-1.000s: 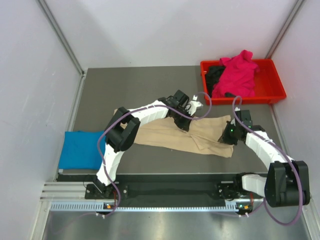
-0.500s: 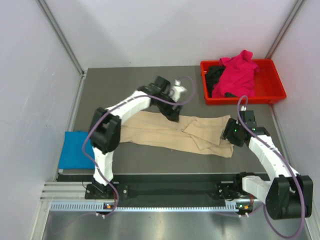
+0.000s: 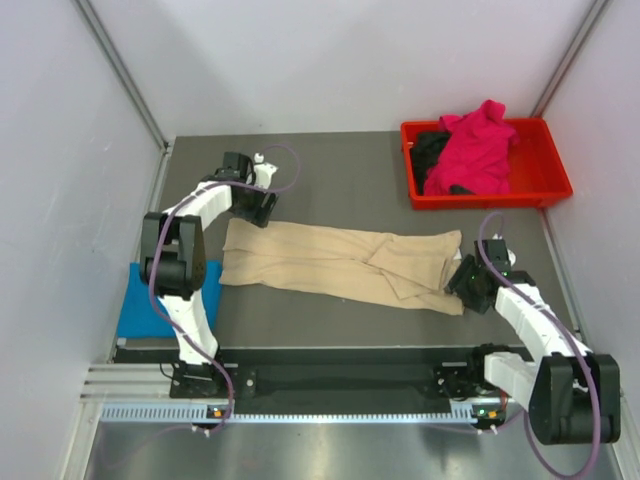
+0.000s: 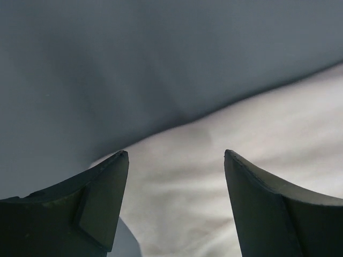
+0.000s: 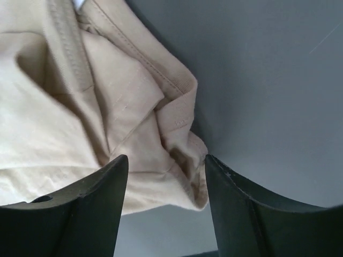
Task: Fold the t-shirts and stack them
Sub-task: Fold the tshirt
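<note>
At either end of the beige t-shirt (image 3: 340,262), left jaws stand released; right jaws likewise.

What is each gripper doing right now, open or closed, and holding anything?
Left gripper: open, holding nothing.
Right gripper: open over the beige t-shirt, holding nothing.

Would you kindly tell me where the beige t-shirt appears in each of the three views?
Top external: beige t-shirt lying stretched across the middle.
Left wrist: its pale edge fills the lower right.
Right wrist: its bunched end fills the upper left.
Shared landmark: the dark grey table beside the cloth.
</note>
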Tool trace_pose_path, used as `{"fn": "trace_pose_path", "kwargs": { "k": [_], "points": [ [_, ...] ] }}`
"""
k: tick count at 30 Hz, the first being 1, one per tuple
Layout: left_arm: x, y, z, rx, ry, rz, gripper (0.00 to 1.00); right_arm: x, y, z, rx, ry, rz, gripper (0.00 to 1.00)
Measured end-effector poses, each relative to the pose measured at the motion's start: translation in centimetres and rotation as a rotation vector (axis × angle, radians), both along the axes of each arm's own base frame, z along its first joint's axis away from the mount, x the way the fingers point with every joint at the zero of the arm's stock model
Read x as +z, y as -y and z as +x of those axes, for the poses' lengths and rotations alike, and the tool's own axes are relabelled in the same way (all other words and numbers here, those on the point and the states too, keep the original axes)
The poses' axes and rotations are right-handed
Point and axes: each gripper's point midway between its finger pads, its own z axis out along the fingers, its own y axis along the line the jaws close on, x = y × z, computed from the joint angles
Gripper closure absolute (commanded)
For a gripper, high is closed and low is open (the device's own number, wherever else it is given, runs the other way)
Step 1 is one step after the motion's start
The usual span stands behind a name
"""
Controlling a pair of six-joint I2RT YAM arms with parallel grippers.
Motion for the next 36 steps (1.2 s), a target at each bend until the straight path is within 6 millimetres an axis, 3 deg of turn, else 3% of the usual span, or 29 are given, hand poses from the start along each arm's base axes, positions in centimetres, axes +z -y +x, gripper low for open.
{"fn": "trace_pose_path", "kwargs": {
  "k": [4,7,9,10,11,14,17,18,20,29,36],
  "points": [
    [-2.4,-2.1,1.0,0.036,-0.012,0.044,0.23,-0.9,0.1,0.3,-0.025,0.002,0.005,0.51],
    [-2.8,-2.2,1.2,0.028,-0.013,0.035,0.26,-0.9,0.0,1.3,-0.031,0.026,0.012,0.64],
    [-3.0,-2.0,1.0,0.010,-0.005,0.032,0.38,-1.0,-0.1,2.0,-0.030,0.044,0.020,0.71],
    [-3.1,-1.8,0.9,-0.002,-0.003,0.021,0.46,-1.1,-0.2,2.3,-0.029,0.051,0.024,0.76],
    [-3.2,-1.6,0.7,-0.013,0.001,0.014,0.61,-1.1,-0.3,2.5,-0.026,0.056,0.029,0.78],
    [-3.3,-0.6,-0.2,-0.071,0.013,-0.010,0.76,-1.2,-0.6,3.2,-0.011,0.068,0.042,0.84],
    [-3.4,0.1,-1.2,-0.147,0.041,-0.004,0.84,-1.2,-0.8,3.9,0.012,0.076,0.048,0.92],
    [-3.4,0.1,-1.7,-0.166,0.041,0.000,0.96,-1.2,-1.0,4.1,0.025,0.078,0.050,0.94],
    [-3.4,0.0,-3.1,-0.208,0.037,0.008,1.00,-1.2,-1.1,4.3,0.048,0.073,0.049,0.98],
    [-3.9,-1.1,-11.4,-0.411,-0.090,0.059,0.98,-1.0,-3.3,7.1,0.238,0.040,0.004,1.00],
    [-4.0,-2.1,-18.1,-0.552,-0.231,0.067,0.98,-0.8,-8.5,9.6,0.476,0.032,-0.047,1.00]
  ]
}}
